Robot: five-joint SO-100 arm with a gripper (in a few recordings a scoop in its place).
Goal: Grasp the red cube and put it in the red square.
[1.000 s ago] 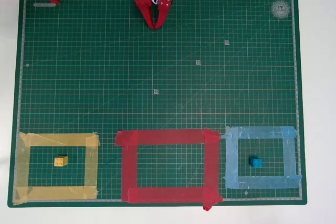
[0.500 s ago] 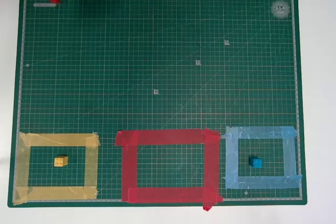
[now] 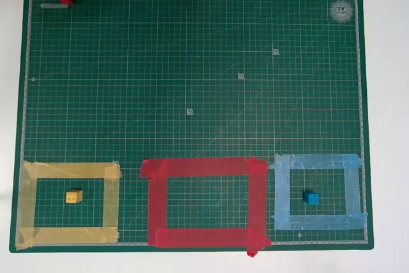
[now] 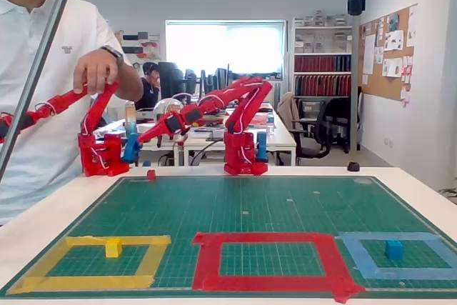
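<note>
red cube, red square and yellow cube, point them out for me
red cube [image 4: 151,174]: fixed view, its front face, at the mat's far left edge.
red square [image 3: 198,167]: overhead view, the top tape strip.
yellow cube [image 3: 74,196]: overhead view, its top, inside the yellow frame.

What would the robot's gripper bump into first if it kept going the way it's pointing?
Probably the red cube. In the fixed view the gripper slants down toward the mat's far left corner, above the cube. Overhead, it overlaps the cube, so depth is hard to judge.
</note>
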